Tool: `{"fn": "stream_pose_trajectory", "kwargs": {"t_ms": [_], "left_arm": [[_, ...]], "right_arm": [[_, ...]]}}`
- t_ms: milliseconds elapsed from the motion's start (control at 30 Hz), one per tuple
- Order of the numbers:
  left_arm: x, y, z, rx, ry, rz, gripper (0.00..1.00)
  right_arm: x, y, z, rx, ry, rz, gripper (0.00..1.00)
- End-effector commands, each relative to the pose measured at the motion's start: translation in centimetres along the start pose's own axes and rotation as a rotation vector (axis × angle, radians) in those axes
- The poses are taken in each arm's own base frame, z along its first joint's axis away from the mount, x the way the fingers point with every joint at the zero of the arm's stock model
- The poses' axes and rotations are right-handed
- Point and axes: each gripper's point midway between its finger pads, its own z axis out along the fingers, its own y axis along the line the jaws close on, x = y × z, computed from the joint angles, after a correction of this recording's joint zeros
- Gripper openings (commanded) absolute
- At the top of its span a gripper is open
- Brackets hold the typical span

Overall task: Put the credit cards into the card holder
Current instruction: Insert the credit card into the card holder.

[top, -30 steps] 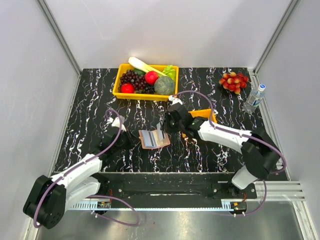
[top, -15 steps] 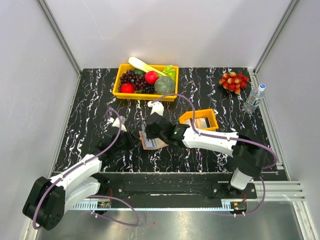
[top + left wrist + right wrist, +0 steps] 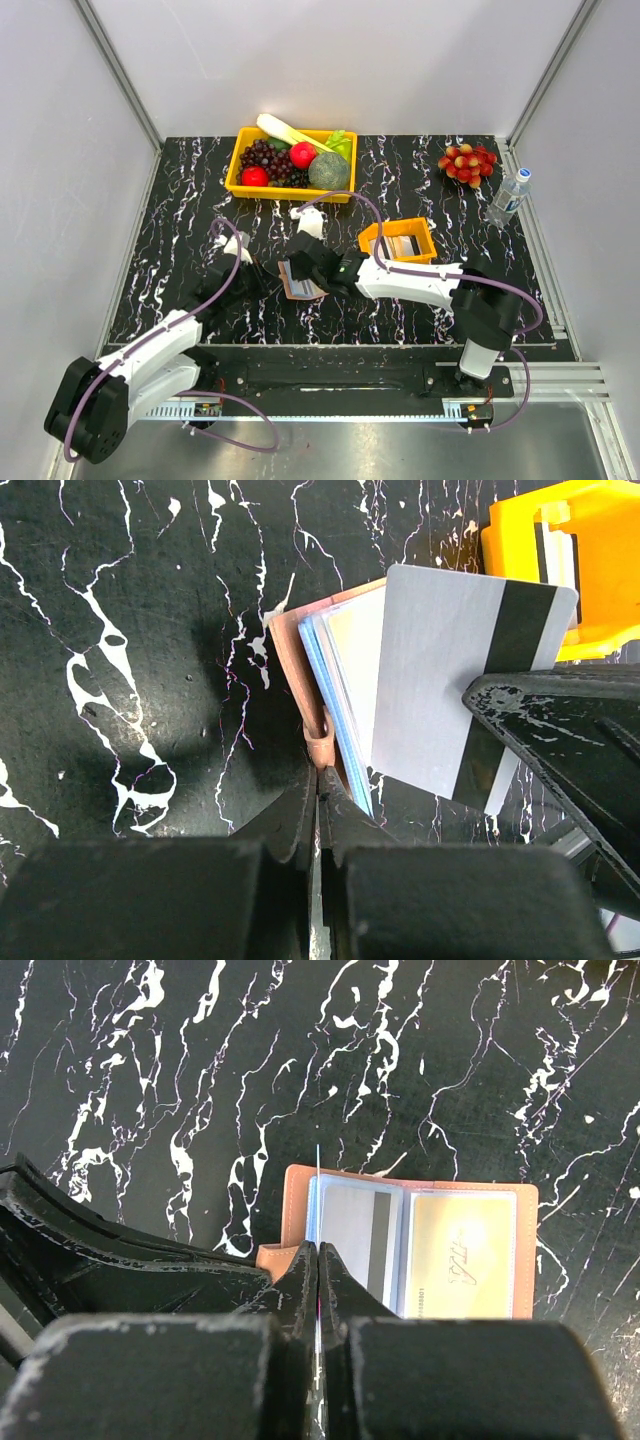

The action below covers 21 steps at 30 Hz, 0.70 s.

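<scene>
Both clenched — left tool (image 3: 318,782) on card holder (image 3: 291,670), right tool (image 3: 318,1256) on grey card (image 3: 430,690) — edge-on from right wrist, face-on from left.

Twin white-and-black arms
Left arm (image 3: 165,340) and right arm (image 3: 420,283): glossy white shells, black joints, looping mauve cables (image 3: 338,194); black fingers (image 3: 560,730) scuffed, paint chipped pale at the edges.

The tan-pink leather folding card holder (image 3: 430,1245) lies open near the middle of the black marbled table (image 3: 180,200). Just right of it sits the small orange plastic tray (image 3: 368,238), with pale plastic cards (image 3: 403,246) in it. Behind both, at the far edge, stands the yellow plastic fruit bin (image 3: 290,193). The cluster of red berries (image 3: 467,160) lies far right, the clear plastic water bottle (image 3: 508,197) just beside. 1 grey striped plastic credit card (image 3: 440,670) hangs over the holder.
</scene>
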Motion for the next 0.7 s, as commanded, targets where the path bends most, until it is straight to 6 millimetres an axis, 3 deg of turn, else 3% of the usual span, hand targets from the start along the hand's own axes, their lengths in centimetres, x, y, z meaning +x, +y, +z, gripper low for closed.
{"fn": "stream_pose_trajectory", "kwargs": {"t_ms": [0,200,667], "left_arm": [[-2.0,-2.1,-0.4,0.069,-0.055,0.017,0.00],[-2.0,-2.2,-0.4,0.072,-0.054,0.016,0.00],[-1.9,-2.1,-0.5,0.070,-0.054,0.016,0.00]], "right_arm": [[-3.2,2.2,-0.9,-0.048,-0.101,0.017,0.00],[-2.4,2.4,-0.3,-0.046,-0.084,0.010,0.00],[-1.2,0.7,0.3,0.031,-0.064,-0.033,0.00]]}}
